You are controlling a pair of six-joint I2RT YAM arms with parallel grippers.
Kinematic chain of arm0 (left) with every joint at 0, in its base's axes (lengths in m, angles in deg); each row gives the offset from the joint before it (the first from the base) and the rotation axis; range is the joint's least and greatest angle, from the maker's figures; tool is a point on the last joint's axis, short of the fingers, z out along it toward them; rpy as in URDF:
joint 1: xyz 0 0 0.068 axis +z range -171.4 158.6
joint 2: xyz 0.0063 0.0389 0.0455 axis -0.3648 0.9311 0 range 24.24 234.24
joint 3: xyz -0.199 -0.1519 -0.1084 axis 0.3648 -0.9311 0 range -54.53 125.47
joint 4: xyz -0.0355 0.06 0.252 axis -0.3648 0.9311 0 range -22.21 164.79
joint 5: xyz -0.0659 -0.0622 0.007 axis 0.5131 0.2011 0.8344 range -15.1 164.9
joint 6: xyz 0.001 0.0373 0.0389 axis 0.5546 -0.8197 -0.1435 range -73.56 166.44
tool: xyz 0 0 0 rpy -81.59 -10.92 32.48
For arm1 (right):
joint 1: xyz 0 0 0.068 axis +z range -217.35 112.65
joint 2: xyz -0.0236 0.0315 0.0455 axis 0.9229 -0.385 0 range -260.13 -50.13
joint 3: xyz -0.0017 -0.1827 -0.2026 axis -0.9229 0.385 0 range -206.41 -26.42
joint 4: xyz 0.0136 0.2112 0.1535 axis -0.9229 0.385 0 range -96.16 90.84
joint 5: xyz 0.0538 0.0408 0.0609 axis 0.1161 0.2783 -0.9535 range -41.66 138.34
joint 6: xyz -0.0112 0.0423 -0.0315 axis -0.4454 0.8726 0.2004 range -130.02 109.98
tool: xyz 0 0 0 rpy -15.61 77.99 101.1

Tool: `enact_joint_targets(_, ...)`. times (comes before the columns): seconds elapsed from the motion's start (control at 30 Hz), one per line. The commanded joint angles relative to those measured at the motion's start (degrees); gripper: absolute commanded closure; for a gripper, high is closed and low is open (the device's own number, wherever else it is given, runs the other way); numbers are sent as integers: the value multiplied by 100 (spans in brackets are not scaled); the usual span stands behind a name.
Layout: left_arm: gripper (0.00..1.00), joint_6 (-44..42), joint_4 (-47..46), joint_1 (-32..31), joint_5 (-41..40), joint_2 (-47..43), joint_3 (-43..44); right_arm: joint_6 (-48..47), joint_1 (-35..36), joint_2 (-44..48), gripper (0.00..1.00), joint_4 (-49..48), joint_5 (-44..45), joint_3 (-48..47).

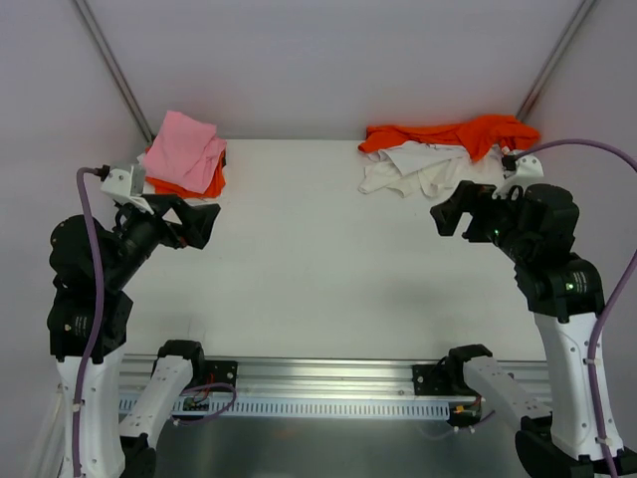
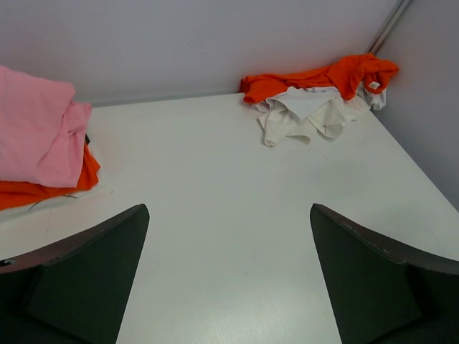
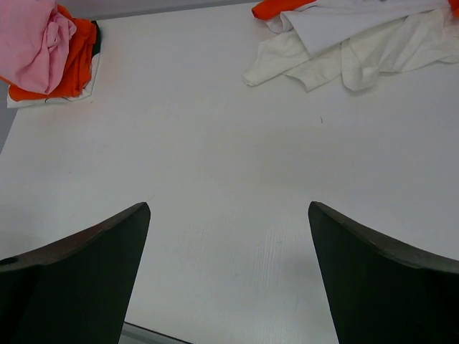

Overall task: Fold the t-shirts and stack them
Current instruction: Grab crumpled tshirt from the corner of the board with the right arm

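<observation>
The pink t-shirt (image 1: 184, 149) hides most of the orange t-shirt (image 1: 204, 185) lying beneath it.

White table (image 1: 318, 259); pale walls (image 1: 318, 60); metal rail (image 1: 328, 378)

One pink t-shirt (image 1: 184, 149) is counted, plus two orange ones: stacked orange t-shirt (image 1: 194, 186), crumpled orange t-shirt (image 1: 448, 134). White t-shirts (image 1: 418, 169) can't be separated, tbh. Two grippers: left gripper (image 1: 204, 224), right gripper (image 1: 448, 214).

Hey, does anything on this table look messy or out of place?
Yes. At the far right corner, a white cloth t-shirt lies crumpled, with a bright orange t-shirt bunched behind it, both unfolded. At the far left, the light pink t-shirt sits skewed on the folded orange one. Nothing looks spilled or damaged.
</observation>
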State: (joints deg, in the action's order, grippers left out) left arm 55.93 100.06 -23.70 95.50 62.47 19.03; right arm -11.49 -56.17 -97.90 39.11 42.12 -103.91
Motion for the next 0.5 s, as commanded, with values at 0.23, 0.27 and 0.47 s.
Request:
enact_joint_targets(0.23, 1, -7, -775, -51, -38, 210, -316, 68, 33, -785, 1, -846, -205, -1080)
enact_joint_targets(0.27, 1, -88, -801, -51, -126, 219, -299, 86, 42, -917, 0, -784, -170, -1240)
enact_joint_targets(0.47, 1, -660, -977, -112, -987, 96, -263, 253, 95, -1814, 1, -196, -82, -2364)
